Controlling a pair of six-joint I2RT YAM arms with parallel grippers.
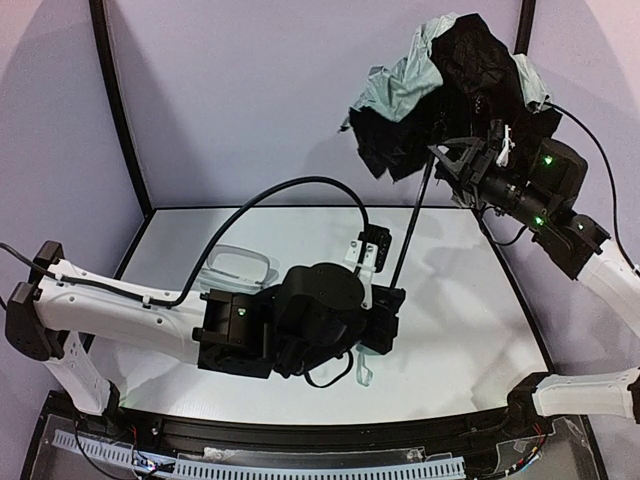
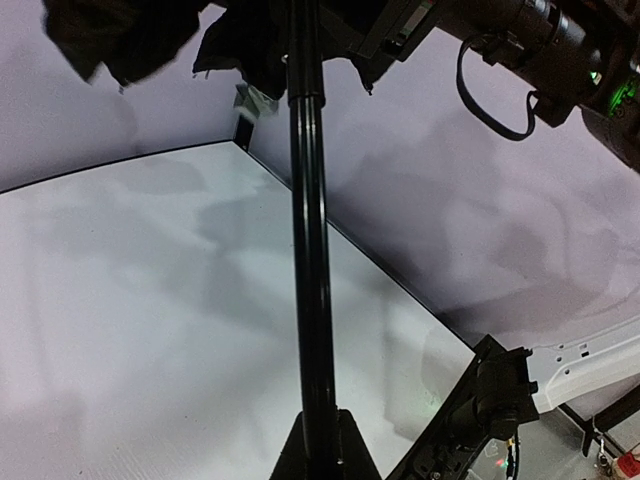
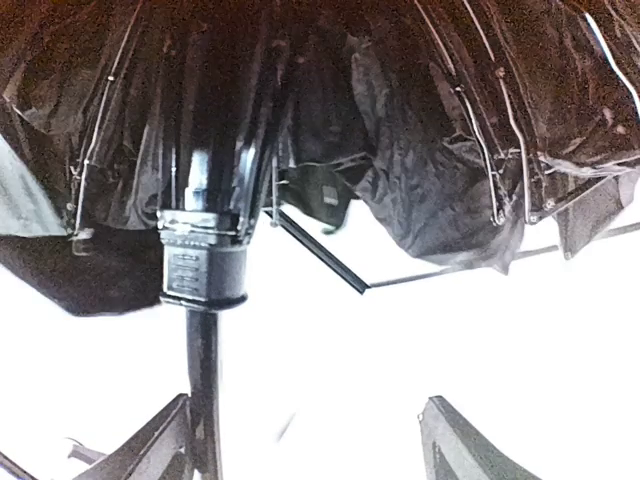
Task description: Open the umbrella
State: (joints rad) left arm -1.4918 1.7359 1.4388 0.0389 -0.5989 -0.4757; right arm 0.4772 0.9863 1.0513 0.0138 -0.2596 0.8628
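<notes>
While my left gripper point(image 1: 390, 305) clamps the umbrella point(image 1: 440, 70) low, my right gripper point(image 3: 308, 400) gapes wide beside the shaft point(image 3: 203, 370). Canopy point(image 3: 430, 150) sags; next, probably: grip runner point(image 3: 203, 265), push up.

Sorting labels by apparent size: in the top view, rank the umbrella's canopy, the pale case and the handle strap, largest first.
1. Canopy, by far; raised toward the camera, which may exaggerate it.
2. Pale case, partly hidden behind the left arm.
3. Strap, smallest.
</notes>
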